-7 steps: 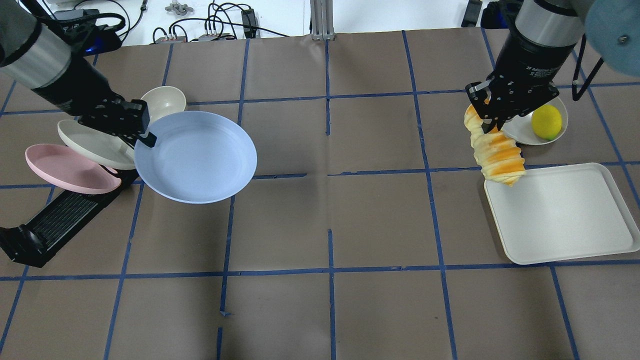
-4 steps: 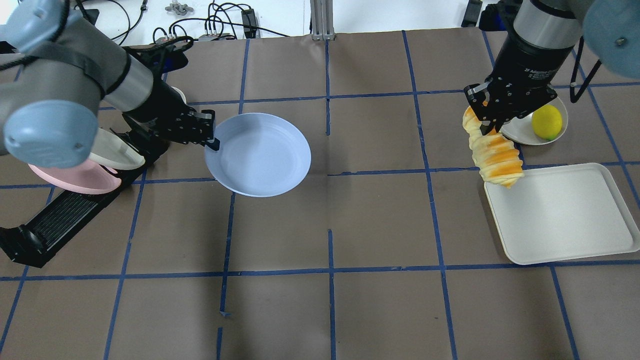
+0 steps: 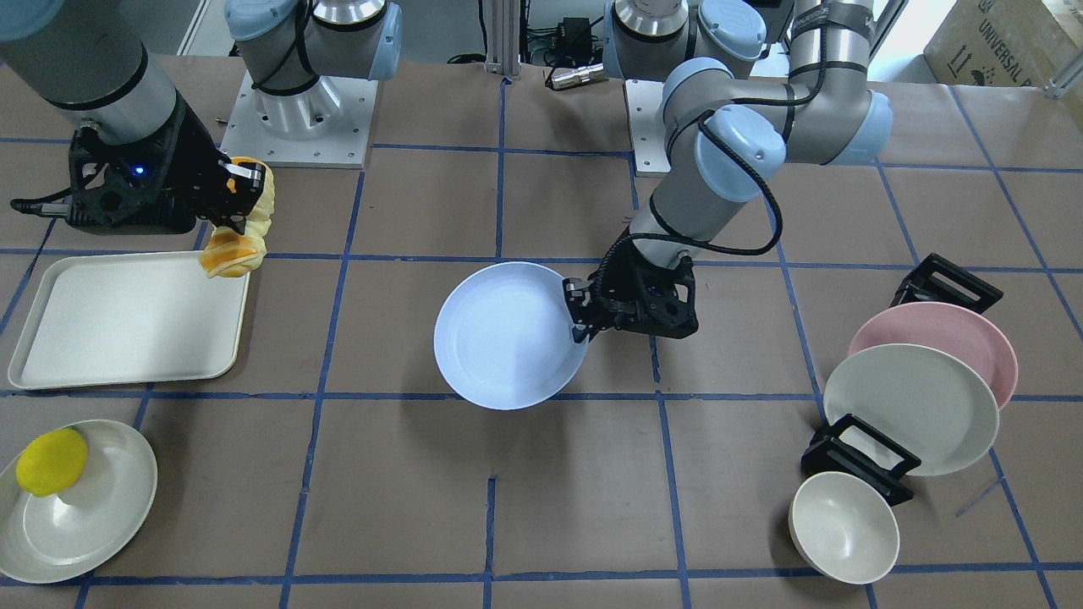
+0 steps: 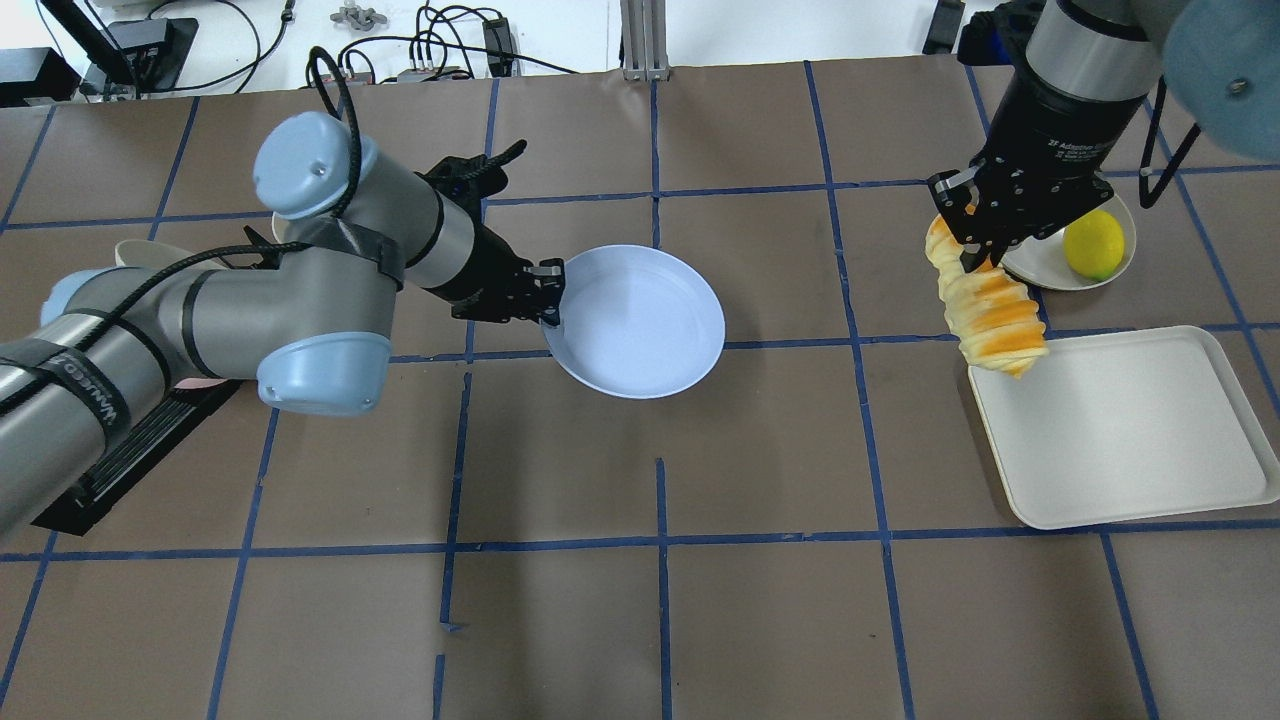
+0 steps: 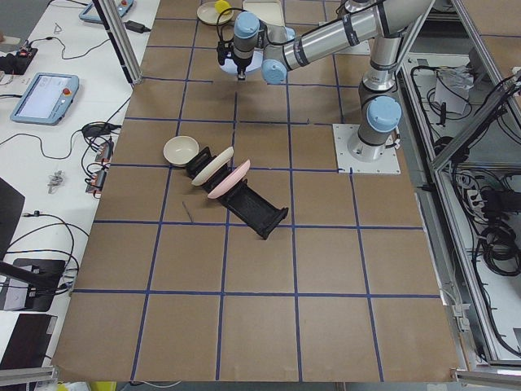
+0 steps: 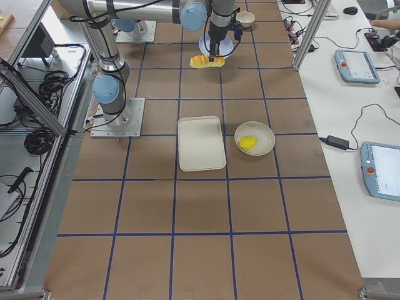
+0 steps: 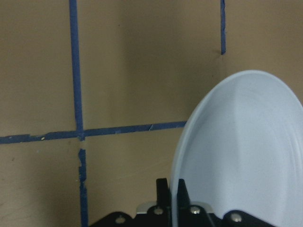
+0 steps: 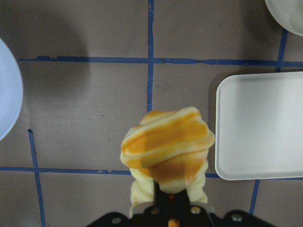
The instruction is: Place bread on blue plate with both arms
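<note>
My left gripper [image 4: 550, 300] is shut on the rim of the blue plate [image 4: 645, 320] and holds it over the middle of the table. It also shows in the front view [image 3: 579, 317] with the plate [image 3: 508, 334]. In the left wrist view the plate [image 7: 246, 151] fills the right side. My right gripper [image 4: 970, 255] is shut on the top end of the bread [image 4: 990, 310], which hangs down, raised by the tray's left side. The right wrist view shows the bread [image 8: 165, 142] end-on, the blue plate's edge [image 8: 7, 94] at far left.
A cream tray [image 4: 1120, 430] lies at the right. A lemon [image 4: 1093, 245] sits on a cream plate [image 4: 1040, 265] behind it. On the left, a black rack [image 3: 943, 288] holds a pink plate [image 3: 973, 334] and a cream plate [image 3: 909, 406]; a cream bowl [image 3: 842, 526] stands beside it.
My left arm has carried the blue plate from beside the rack rightwards to the table's middle. My right gripper has hardly moved and still holds the bread.
</note>
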